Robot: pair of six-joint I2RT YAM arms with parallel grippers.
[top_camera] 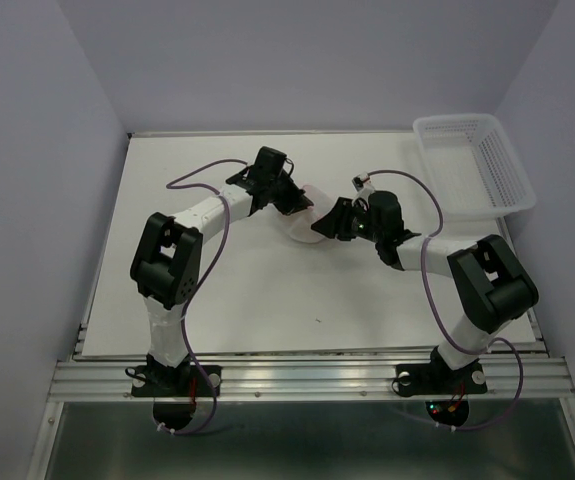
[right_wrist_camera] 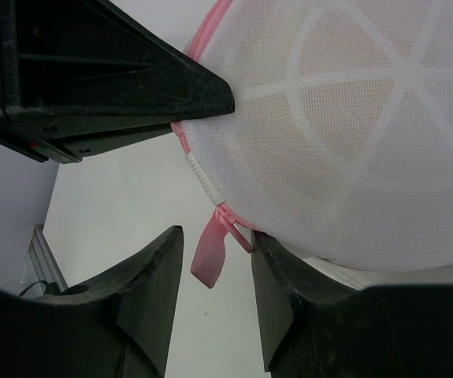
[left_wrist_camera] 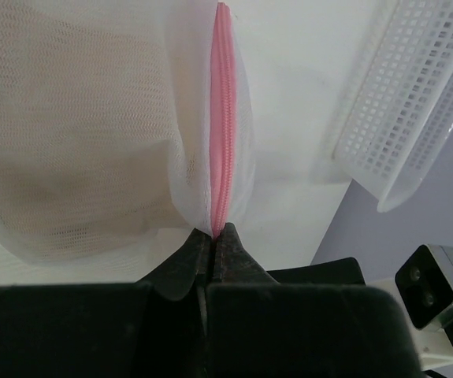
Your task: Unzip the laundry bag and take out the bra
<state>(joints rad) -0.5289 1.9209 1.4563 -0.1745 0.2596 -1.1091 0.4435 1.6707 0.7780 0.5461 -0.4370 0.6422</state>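
The laundry bag (top_camera: 307, 215) is a round white mesh pouch with a pink zipper rim, held between the two grippers at the table's middle back. My left gripper (left_wrist_camera: 213, 230) is shut on the bag's pink zipper rim (left_wrist_camera: 224, 118). The beige bra (left_wrist_camera: 68, 150) shows through the mesh and also in the right wrist view (right_wrist_camera: 344, 102). My right gripper (right_wrist_camera: 217, 256) is open, with the pink zipper pull tab (right_wrist_camera: 210, 256) hanging between its fingers, not pinched. The bag (right_wrist_camera: 352, 134) is zipped shut.
A white plastic lattice basket (top_camera: 472, 160) stands at the back right of the white table (top_camera: 267, 300); it also shows in the left wrist view (left_wrist_camera: 415, 102). The left gripper's black fingers (right_wrist_camera: 131, 87) reach into the right wrist view.
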